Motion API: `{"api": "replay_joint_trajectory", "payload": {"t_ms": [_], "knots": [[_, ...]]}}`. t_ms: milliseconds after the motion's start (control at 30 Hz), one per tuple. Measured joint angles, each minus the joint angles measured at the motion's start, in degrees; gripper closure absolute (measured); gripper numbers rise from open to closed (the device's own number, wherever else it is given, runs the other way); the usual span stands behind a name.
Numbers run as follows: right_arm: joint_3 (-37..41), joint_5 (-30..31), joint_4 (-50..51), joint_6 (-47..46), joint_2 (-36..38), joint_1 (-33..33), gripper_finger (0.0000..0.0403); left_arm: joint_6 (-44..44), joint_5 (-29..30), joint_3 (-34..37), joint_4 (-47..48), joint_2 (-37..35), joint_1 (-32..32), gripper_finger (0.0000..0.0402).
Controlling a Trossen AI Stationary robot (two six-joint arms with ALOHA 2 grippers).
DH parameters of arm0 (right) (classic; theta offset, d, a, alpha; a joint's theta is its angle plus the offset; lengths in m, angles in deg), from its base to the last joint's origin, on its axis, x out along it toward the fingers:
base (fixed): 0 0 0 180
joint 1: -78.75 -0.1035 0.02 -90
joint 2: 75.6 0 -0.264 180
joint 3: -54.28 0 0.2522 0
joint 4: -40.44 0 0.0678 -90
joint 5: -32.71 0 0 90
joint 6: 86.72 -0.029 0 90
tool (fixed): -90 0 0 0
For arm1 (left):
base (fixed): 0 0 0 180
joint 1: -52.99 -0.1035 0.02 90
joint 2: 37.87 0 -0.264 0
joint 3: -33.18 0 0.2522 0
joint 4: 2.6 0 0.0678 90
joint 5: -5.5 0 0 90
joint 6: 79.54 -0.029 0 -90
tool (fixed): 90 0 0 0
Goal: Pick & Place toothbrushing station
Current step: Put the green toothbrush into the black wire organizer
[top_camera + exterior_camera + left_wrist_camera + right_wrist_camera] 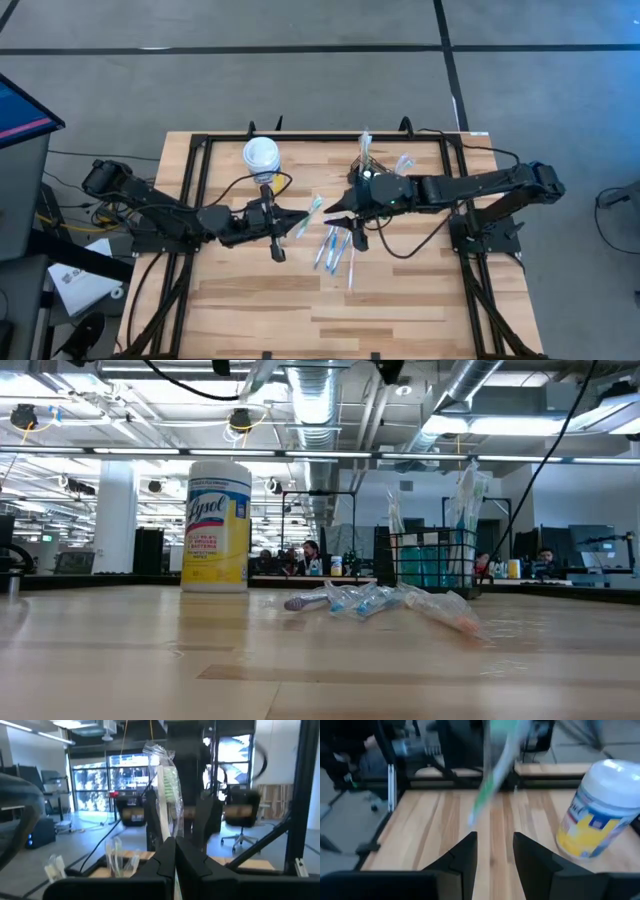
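Note:
The black wire-mesh caddy (375, 160) stands at the table's far middle with wrapped toothbrushes upright in it; it also shows in the low view (430, 560). My left gripper (298, 222) is shut on a wrapped toothbrush with green bristles (169, 780), held above the table's middle. My right gripper (332, 212) is open and empty; it faces the left gripper, close to the held toothbrush (492, 775). Several loose wrapped toothbrushes (335, 248) lie flat on the table below the grippers. My left gripper pinches the wrapped toothbrush by its handle (172, 839) between its two shut fingers. The fingers come level from the table's left and lie across the brush. The bristle end (170, 785) sticks out beyond the fingers, and the brush is lifted clear of the table.
A yellow canister with a white lid (261, 158) stands at the far left of the middle, behind my left gripper. A black frame (200, 150) runs round the tabletop. The table nearer than the loose toothbrushes holds no objects.

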Motion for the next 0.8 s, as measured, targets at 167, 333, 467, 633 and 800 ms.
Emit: {"api": "replay_joint_trajectory", "payload": {"t_ms": [167,333,467,633,800], "knots": [[0.0,-1.3,-3.4,2.1,-2.7,0.1,0.0286,-1.2,-0.2,0.0,-0.7,0.0,0.0,0.0401],[0.0,-1.4,-4.8,2.9,-2.4,0.1,0.0286,-1.7,-0.2,0.1,-0.7,0.0,0.0,0.0401],[-0.1,-1.4,-8.5,4.0,-1.8,0.0,0.0286,-1.7,-0.3,0.1,-0.8,0.0,0.0,0.0401],[-0.1,-1.4,-10.3,5.3,-1.9,0.0,0.0286,-1.7,-0.7,0.1,-0.8,0.0,0.0,0.0401],[-0.1,-1.4,-13.5,5.9,-1.9,0.0,0.0286,-1.7,-1.1,0.1,-0.9,0.0,0.0,0.0401]]}}
